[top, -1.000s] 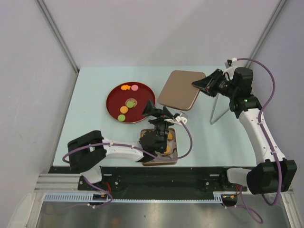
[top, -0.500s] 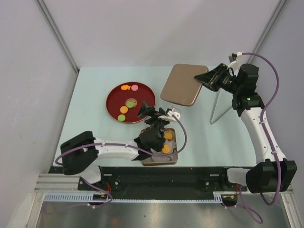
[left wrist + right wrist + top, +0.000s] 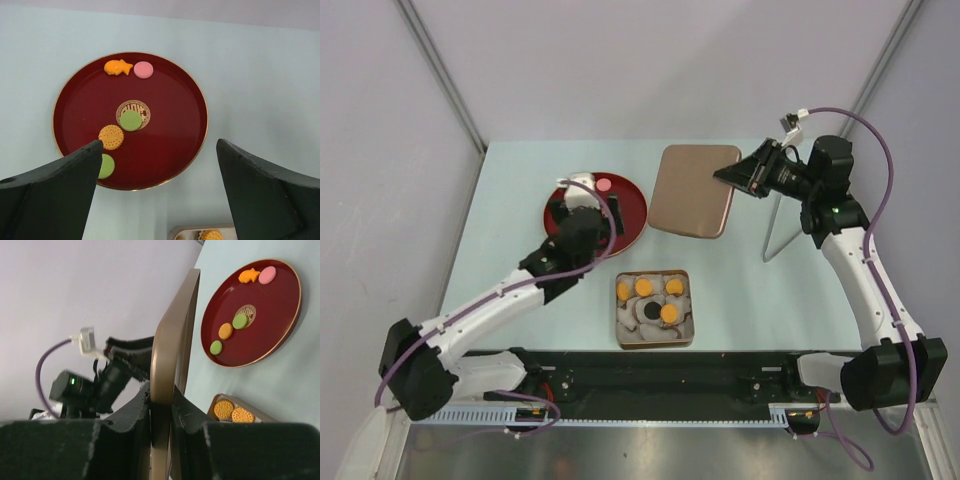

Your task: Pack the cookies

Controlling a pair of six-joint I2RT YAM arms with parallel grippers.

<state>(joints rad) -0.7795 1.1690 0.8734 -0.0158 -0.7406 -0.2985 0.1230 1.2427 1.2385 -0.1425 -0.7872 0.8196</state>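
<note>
While the left pincer hangs spread wide above the red plate, five cookies lie on that plate: one orange fish shape, one pink disc, two green, one orange round. Right pincer pinching the edge of the brown lid, far side of the desk, just right of the plate. Tin near the front edge holds four orange cookies and one dark, nested in white paper cups.
</note>
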